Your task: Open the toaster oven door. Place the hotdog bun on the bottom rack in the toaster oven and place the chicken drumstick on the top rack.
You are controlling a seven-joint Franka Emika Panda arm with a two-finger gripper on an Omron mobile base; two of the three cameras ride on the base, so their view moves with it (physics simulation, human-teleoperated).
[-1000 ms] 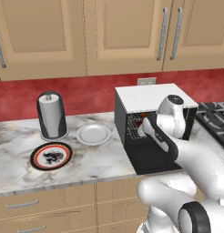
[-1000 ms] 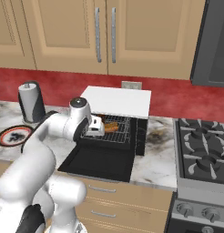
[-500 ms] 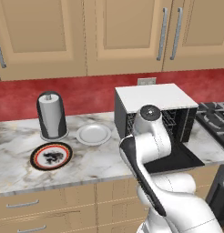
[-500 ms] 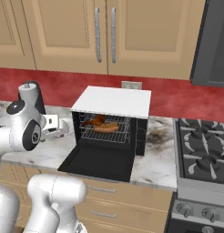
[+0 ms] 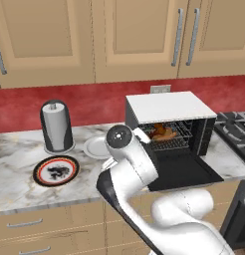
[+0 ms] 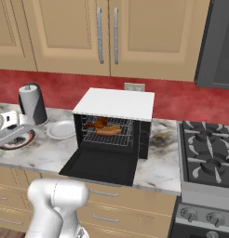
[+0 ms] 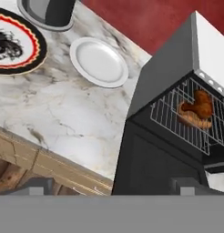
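Note:
The toaster oven [image 5: 167, 104] [image 6: 114, 102] [image 7: 164, 68] stands on the counter with its door [image 5: 179, 172] [image 6: 100, 162] [image 7: 150, 168] folded down flat. Inside, the brown chicken drumstick [image 5: 158, 130] [image 6: 98, 123] [image 7: 201, 103] lies just above and behind the tan hotdog bun [image 5: 168, 135] [image 6: 110, 130] [image 7: 192, 119], over a wire rack [image 7: 177, 129]. Which rack each one rests on I cannot tell. My gripper [image 7: 114, 186] is open and holds nothing. It hangs left of the oven over the counter's front edge, well apart from the door. My hand [image 6: 11, 128] sits at the left edge of the right base view.
A white plate [image 5: 97, 147] [image 6: 60, 130] [image 7: 99, 61] and a red-rimmed patterned plate [image 5: 56, 171] [image 7: 13, 41] lie left of the oven. Behind them stands a dark paper towel holder [image 5: 56, 127] [image 6: 32, 102]. A stove [image 6: 205, 153] is to the right.
The arm has drawn back out of the oven mouth and swung left past the open door. The gripper stayed open; drumstick and bun stayed inside.

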